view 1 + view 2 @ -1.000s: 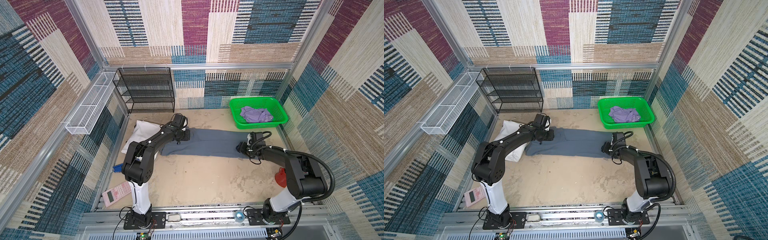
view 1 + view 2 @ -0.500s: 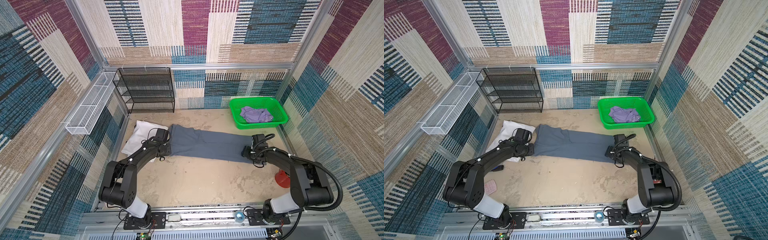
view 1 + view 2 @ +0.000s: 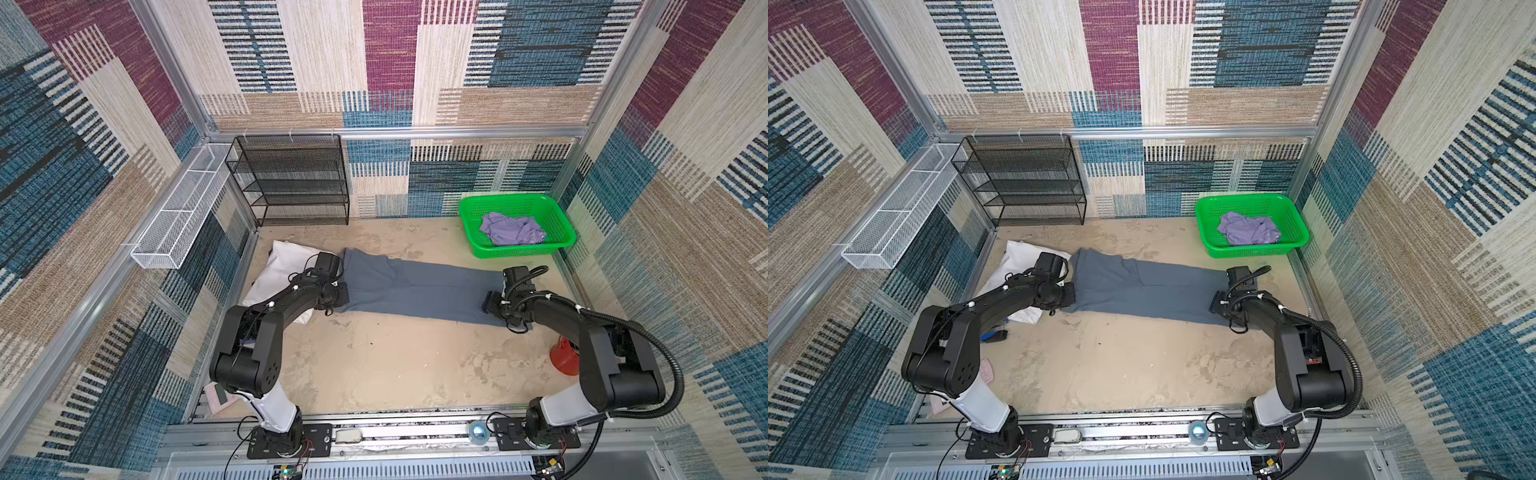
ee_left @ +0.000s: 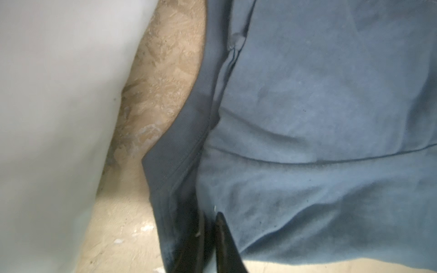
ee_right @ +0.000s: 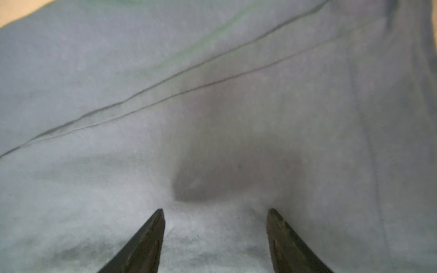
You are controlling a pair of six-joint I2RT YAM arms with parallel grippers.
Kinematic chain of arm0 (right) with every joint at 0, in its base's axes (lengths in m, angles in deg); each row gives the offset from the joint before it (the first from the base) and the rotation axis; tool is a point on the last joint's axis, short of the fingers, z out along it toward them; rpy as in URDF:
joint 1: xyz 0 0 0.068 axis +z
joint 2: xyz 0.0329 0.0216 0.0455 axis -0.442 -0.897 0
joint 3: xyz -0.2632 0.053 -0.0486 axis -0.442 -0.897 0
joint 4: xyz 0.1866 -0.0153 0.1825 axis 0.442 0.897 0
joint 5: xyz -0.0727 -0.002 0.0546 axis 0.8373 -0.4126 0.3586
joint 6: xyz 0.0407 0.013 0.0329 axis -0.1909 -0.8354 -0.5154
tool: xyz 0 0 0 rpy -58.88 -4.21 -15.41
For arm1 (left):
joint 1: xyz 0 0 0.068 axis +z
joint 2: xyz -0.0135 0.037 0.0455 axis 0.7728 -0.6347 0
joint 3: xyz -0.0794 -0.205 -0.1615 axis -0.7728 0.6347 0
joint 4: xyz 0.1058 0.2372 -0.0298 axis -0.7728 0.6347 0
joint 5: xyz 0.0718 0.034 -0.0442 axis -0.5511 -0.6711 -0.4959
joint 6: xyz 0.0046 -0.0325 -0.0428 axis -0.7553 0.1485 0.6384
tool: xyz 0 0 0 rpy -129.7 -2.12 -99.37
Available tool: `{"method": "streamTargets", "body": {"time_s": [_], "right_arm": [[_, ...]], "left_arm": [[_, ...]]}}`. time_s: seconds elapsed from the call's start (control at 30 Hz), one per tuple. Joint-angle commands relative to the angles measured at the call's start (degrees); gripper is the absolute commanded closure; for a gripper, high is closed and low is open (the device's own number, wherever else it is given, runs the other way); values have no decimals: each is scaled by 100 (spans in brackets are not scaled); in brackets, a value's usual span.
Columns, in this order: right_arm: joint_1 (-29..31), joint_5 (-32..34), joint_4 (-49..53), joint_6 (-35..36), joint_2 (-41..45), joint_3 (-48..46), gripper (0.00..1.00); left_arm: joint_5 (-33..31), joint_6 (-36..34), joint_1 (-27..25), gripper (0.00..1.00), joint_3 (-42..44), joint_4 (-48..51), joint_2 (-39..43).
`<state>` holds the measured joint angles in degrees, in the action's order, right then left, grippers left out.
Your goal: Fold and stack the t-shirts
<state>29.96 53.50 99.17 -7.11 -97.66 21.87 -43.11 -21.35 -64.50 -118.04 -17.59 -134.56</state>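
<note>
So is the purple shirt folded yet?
Not folded. The lavender t-shirt lies crumpled in the green basket.

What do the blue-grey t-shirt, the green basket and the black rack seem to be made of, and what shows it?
Blue-grey t-shirt: soft matte knit cloth, probably cotton; it creases and has stitched hems. Green basket: likely glossy moulded plastic, perforated walls. Black rack: seemingly painted metal mesh.
</note>
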Motion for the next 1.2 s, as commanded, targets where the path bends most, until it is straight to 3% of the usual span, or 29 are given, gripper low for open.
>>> {"method": "streamTargets", "body": {"time_s": [0.0,0.43,0.7,0.93,1.17], "right_arm": [[-84,-49,-195,-58,-69,-89,30],[-329,-27,-225,-146,-52,-428,31],[-333,20,44,-260,272,-533,32],[-323,-27,460,-337,933,-539,34],[-146,-233,608,-65,867,305,31]], "left_arm": [[1,130,20,100,-22,146,104],[-794,578,176,100,1088,-96,1557],[-475,988,186,100,1933,-437,1676],[-797,1112,183,100,2078,281,2232],[-1259,1138,79,79,1334,312,2256]]}}
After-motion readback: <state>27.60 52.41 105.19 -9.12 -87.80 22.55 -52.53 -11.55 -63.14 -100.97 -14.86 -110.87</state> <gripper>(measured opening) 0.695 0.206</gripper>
